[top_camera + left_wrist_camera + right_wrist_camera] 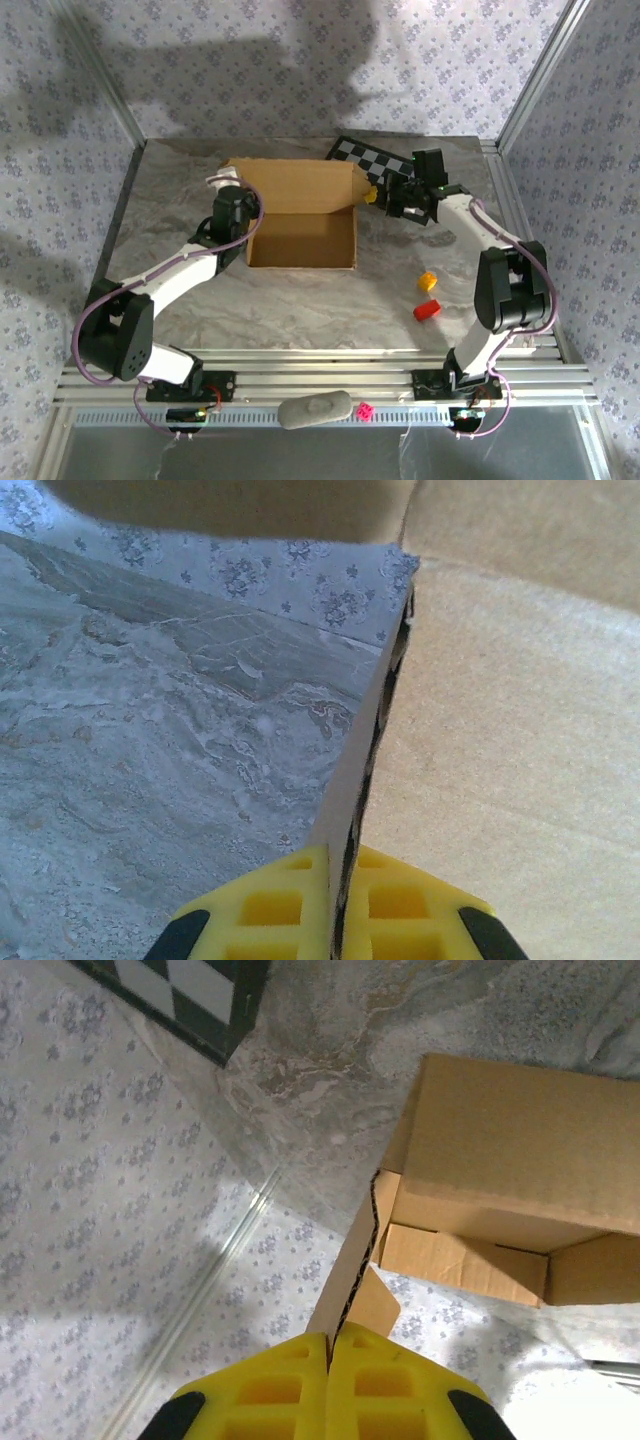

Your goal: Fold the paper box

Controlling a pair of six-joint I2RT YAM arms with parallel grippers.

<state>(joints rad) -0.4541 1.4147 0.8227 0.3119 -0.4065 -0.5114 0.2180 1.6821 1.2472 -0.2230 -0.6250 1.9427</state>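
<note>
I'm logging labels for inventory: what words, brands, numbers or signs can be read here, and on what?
None can be read. The paper box is plain brown; the checkered board bears only black and white squares; any marks on the pink cube are too small to tell.

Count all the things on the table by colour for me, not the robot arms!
brown paper box: 1
black-and-white checkered board: 1
yellow block: 1
red block: 1
pink cube: 1
grey oblong thing: 1
Total: 6
</note>
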